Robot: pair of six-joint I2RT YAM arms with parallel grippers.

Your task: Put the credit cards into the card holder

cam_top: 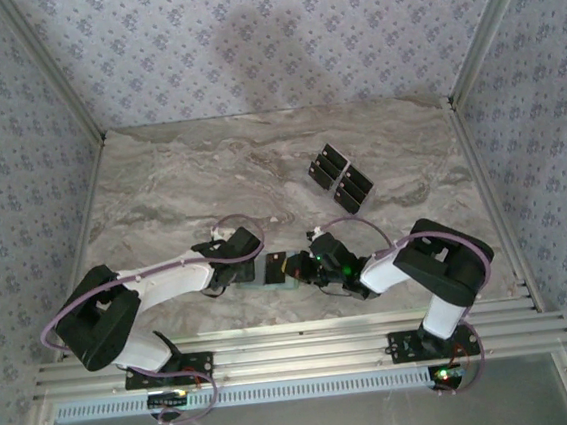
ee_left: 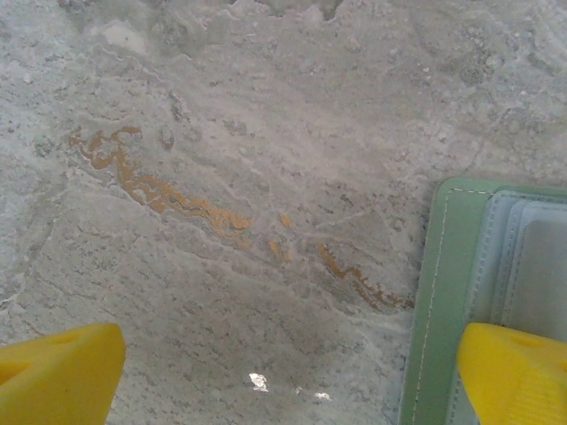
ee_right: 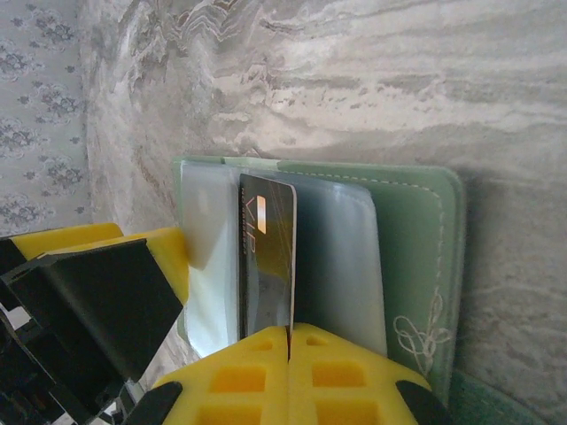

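Down on marbled table (cam_top: 209, 169), right claw (ee_right: 291, 338) pinches card (ee_right: 266, 257), left claw (ee_left: 288, 376) gapes; walls (cam_top: 266, 33) papered.

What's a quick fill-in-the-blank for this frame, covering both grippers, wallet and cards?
1. The right gripper is ___ on a black credit card.
2. That card is tilted over the unfolded, pale-___ card holder.
3. The left gripper has its jaws ___.
4. The loose credit cards lie on the table on the ___ arm's side.
Missing words: shut; green; open; right.
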